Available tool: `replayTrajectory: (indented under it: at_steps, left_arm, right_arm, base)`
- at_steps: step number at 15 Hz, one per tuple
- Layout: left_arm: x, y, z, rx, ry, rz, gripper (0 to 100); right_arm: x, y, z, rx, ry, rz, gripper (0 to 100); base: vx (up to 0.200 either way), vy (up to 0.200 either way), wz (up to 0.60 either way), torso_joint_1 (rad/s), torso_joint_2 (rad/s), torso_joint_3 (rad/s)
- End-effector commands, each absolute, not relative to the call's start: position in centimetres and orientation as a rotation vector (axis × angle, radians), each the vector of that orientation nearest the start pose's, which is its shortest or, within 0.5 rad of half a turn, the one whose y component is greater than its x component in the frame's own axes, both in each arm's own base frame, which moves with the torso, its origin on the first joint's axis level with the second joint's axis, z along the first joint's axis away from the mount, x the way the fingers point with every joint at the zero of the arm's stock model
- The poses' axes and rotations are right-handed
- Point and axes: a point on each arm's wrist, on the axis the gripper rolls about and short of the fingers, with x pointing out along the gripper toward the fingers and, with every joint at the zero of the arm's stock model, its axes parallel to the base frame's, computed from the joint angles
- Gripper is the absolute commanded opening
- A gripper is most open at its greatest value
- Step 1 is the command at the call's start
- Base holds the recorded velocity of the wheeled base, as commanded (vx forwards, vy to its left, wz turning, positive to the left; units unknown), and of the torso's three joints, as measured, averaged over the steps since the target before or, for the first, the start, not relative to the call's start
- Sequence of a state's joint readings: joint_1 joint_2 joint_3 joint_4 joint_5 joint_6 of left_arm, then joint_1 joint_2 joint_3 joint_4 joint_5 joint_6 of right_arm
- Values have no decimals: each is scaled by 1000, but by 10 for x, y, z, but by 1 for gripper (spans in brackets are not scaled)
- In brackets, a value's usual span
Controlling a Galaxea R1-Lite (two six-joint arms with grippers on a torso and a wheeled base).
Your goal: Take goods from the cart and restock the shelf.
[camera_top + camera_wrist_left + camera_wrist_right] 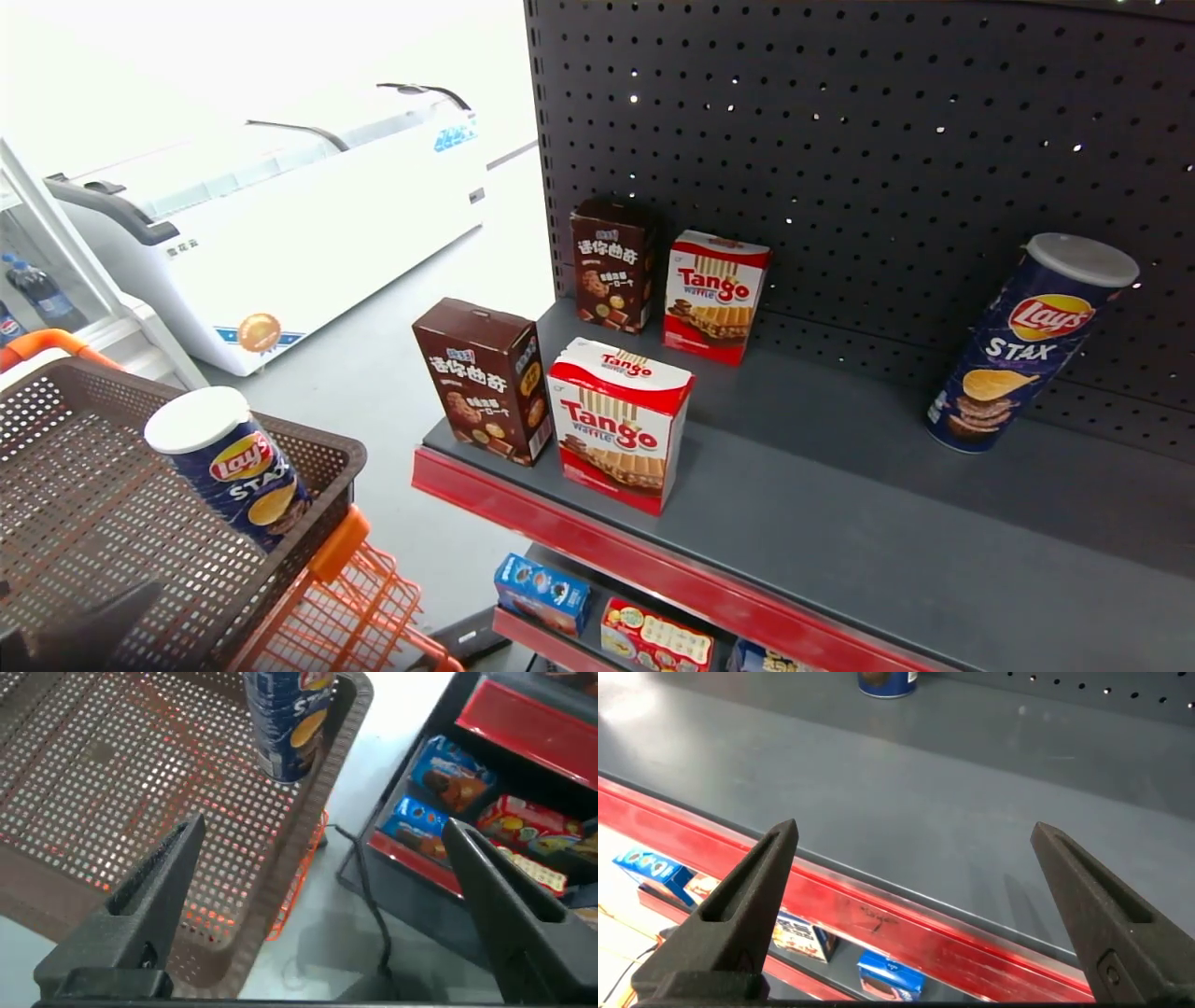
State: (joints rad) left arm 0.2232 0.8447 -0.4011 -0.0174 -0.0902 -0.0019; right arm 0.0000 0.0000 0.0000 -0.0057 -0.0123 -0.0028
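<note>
A blue chips can (229,462) with a white lid stands in the brown mesh cart basket (75,485), against its right wall. My left gripper (324,829) hovers open over the basket's near corner, short of the can (290,723) and with nothing between its fingers. A second blue chips can (1027,341) stands on the grey shelf (840,504), in front of the pegboard at the right. My right gripper (915,833) is open above the shelf's red front edge (878,910), with that can (887,681) far ahead of it.
Two brown cookie boxes (485,378) (611,264) and two red wafer boxes (621,425) (714,294) stand at the shelf's left end. The lower shelf holds small snack boxes (541,590). A white chest freezer (280,224) stands behind the cart.
</note>
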Motion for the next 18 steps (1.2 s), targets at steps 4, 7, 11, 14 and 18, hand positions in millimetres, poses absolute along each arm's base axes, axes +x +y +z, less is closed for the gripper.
replayTrajectory:
  at_steps: [4, 7, 11, 14, 18]
  left_arm:
    - [164, 43, 159, -22, 453, 132, 100]
    - [191, 39, 138, 2, 387, 78, 100]
    - [196, 36, 112, 25, 334, 58, 100]
    - [210, 40, 108, 27, 299, 62, 100]
    - [232, 46, 95, 31, 312, 71, 100]
  right_arm:
    - [-23, 0, 76, -3, -6, -12, 100]
    - [-23, 0, 76, -3, -6, -12, 100]
    - [-23, 0, 76, -3, -6, -12, 100]
    - [-23, 0, 76, -3, -6, -12, 100]
    - [-23, 0, 76, -3, -6, -12, 100]
  base:
    - [0, 0, 0, 0, 0, 0]
    - [0, 0, 0, 0, 0, 0]
    - [0, 0, 0, 0, 0, 0]
    - [0, 0, 0, 0, 0, 0]
    - [0, 0, 0, 0, 0, 0]
